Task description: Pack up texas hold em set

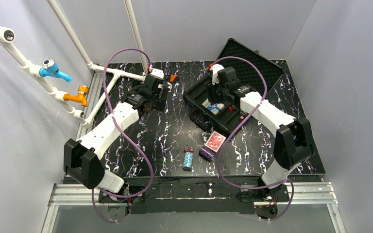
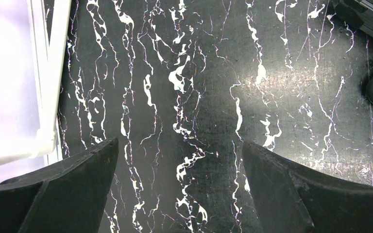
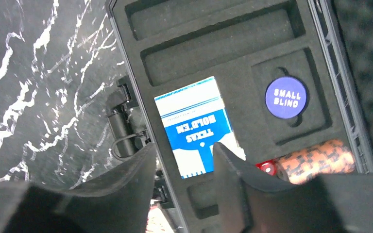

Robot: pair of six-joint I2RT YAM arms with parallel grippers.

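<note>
- Read the right gripper (image 3: 183,145) as partly apart, poised from above over the near end of the blue Texas Hold'em deck (image 3: 194,121), with nothing visibly clamped; more likely a release than a grip.
- Check the deck before leaving: label-up in its recess of the foam tray, apparently flat and square to the slot walls. Near corner hidden behind the right finger (image 3: 252,194), so cannot confirm seating there.
- Rise straight up out of the black case (image 3: 126,43) first, then swing away. Avoid dragging a fingertip across the box edge and tipping it out.
- Mind the neighbours in the tray: small blind button (image 3: 285,97) in its square well, and an orange chip stack (image 3: 315,160) on its side just beside a red die (image 3: 267,167), both close to that finger.
- Save the two long grooves (image 3: 213,48) at the far end, bare for now, for chip stacks.
- Judge the task as partway. On the marble-patterned table (image 1: 170,126), in front of the case and apart from it: red deck (image 1: 215,141), purple chip stack (image 1: 206,154), blue chip stack (image 1: 188,160) and two small red dice (image 1: 186,150).
- Take the red deck next across its narrow width, approaching with fingers well spread.
- Leave the left gripper (image 2: 178,143) wide apart and empty over bare table, away from the foam-lined lid (image 1: 252,63), until closing time.
</note>
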